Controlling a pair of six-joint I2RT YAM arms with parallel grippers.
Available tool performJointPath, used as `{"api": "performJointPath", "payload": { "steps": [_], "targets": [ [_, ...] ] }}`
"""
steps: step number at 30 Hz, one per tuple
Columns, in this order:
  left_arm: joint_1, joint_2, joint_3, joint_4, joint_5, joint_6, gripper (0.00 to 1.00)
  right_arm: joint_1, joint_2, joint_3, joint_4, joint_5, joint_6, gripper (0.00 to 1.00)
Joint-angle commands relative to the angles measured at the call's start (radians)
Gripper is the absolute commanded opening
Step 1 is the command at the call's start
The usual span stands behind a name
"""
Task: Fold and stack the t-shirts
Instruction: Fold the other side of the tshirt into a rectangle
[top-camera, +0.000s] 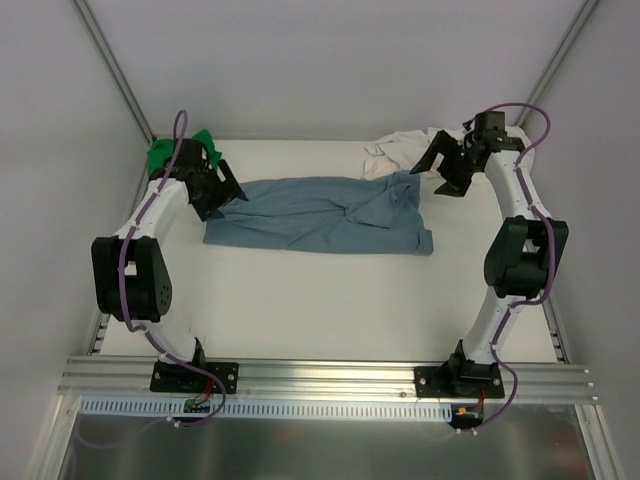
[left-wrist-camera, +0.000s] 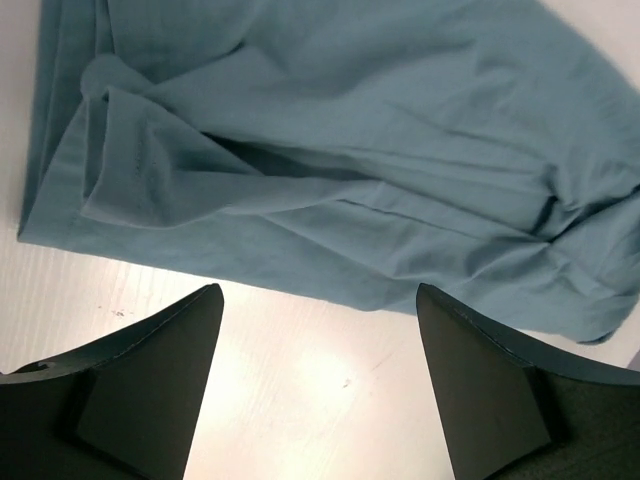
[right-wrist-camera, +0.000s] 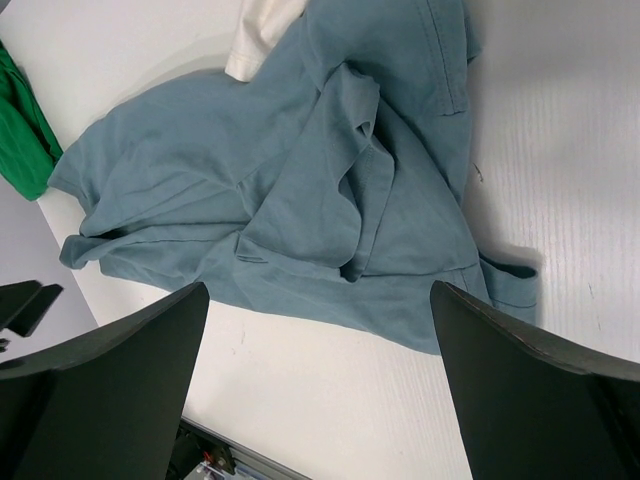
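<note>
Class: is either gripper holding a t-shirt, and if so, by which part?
Nothing is held. The left gripper and right gripper are both open, with the blue t-shirt lying free on the table.

A flat white matte table top (top-camera: 300, 300) is enclosed by plain pale grey walls (top-camera: 330, 60), joined at the far corners by slanting grey metal posts (top-camera: 110, 65). Its near edge is bordered by a slotted silver aluminium rail (top-camera: 330, 372). Soft, even light is cast throughout.
</note>
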Motion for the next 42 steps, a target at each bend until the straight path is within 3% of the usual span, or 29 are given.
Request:
{"api": "performJointPath", "payload": {
  "steps": [1,6,17,42],
  "targets": [
    [-0.021,0.064,-0.025,-0.045,0.008,0.058,0.79,-0.005,-0.080,-0.011,0.014,-0.016,-0.019,0.99],
    [-0.032,0.193,0.074,-0.120,-0.022,0.084,0.78,-0.005,-0.100,-0.028,0.016,-0.016,-0.019,1.00],
    [-0.040,0.193,0.033,0.071,-0.133,0.067,0.79,-0.005,-0.128,-0.053,0.004,-0.021,-0.023,0.99],
    [-0.012,0.394,0.245,-0.037,-0.237,0.068,0.79,0.009,-0.115,-0.059,-0.033,-0.008,-0.046,1.00]
  ]
}}
